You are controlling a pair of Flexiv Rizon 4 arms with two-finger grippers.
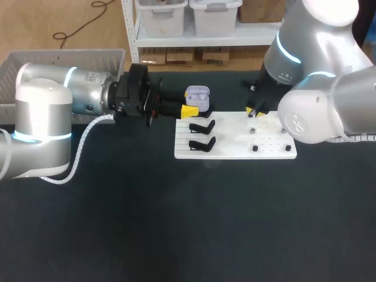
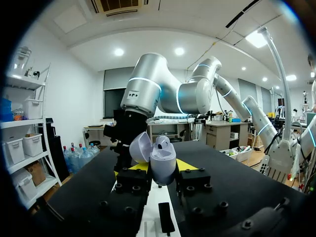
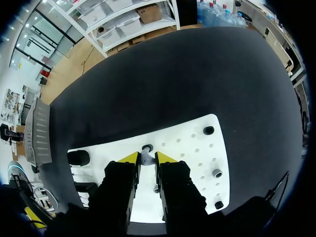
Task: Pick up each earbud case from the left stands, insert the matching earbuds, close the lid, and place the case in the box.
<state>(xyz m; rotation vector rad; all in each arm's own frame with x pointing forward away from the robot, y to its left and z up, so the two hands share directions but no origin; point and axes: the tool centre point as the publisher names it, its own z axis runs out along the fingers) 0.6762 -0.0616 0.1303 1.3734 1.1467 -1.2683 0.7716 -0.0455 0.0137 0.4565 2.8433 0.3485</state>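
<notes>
Left gripper: comes in from 9 o'clock in the head view and is clamped on the case, one yellow tip on each side of it in the left wrist view.
Case: pale lilac, lid swung open, held at the 11 o'clock corner of the board; in the left wrist view it sits upright between the fingers with the lid tipped back.
Right gripper: hangs over the 12 o'clock edge of the board, its jaws set narrow, pinching an earbud.
Earbud: small and pale, squeezed between the two yellow tips, just beside a black peg.
Board: white, flat on the table, a little to the 1 o'clock side of the table's middle.
Stands: three black ones on the board's 9 o'clock half, in a row from 12 to 6 o'clock, the last two bare.
Other pegs: small and black, scattered over the board's 3 o'clock half; at least four show in the right wrist view.
Box: white, slatted, at the table's 10 o'clock corner, well apart from the board.
Table: covered in dark cloth.
</notes>
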